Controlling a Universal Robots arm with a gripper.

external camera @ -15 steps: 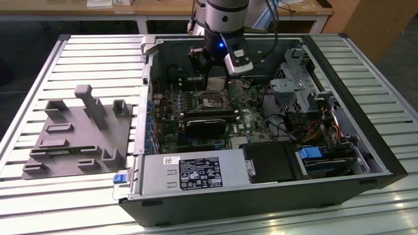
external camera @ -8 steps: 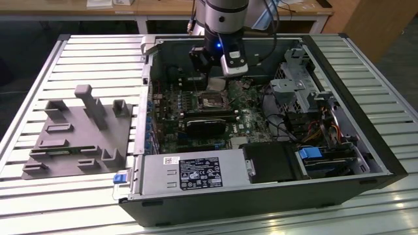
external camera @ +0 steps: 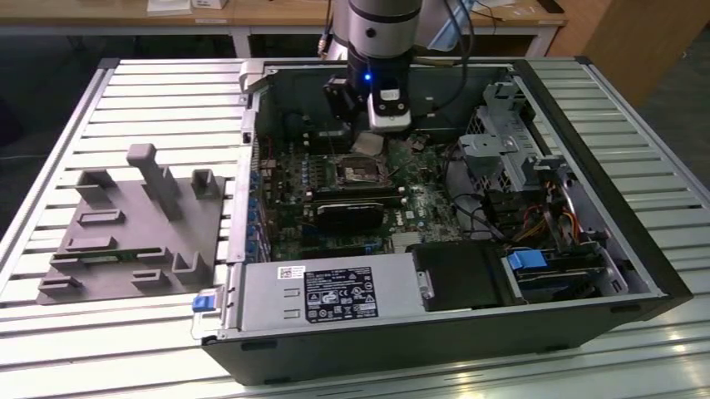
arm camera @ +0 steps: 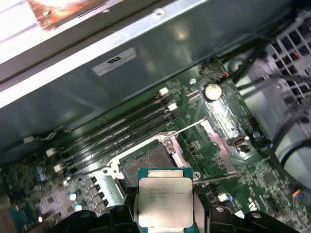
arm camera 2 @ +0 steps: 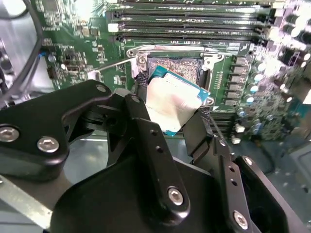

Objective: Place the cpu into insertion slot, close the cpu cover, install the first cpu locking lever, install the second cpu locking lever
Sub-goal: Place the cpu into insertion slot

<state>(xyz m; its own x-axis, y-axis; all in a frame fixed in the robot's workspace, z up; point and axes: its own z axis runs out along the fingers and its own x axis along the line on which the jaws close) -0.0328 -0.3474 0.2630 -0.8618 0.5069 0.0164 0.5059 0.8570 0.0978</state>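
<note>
End effector is hanging inside the open computer case. Its fingers are drawn in partway, pinching the cpu by two opposite edges. The cpu is hovering at a slant just above the insertion slot, unseated. The cpu cover is lying swung open beside the insertion slot. The computer case is resting on the slatted desk.

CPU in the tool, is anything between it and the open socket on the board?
Nothing visible does. The flat silver-grey square cpu, held in the black tool, hangs over the silver-rimmed square insertion slot, whose dark centre lies bare. The thin silver cpu cover is swung open beside it.
</note>
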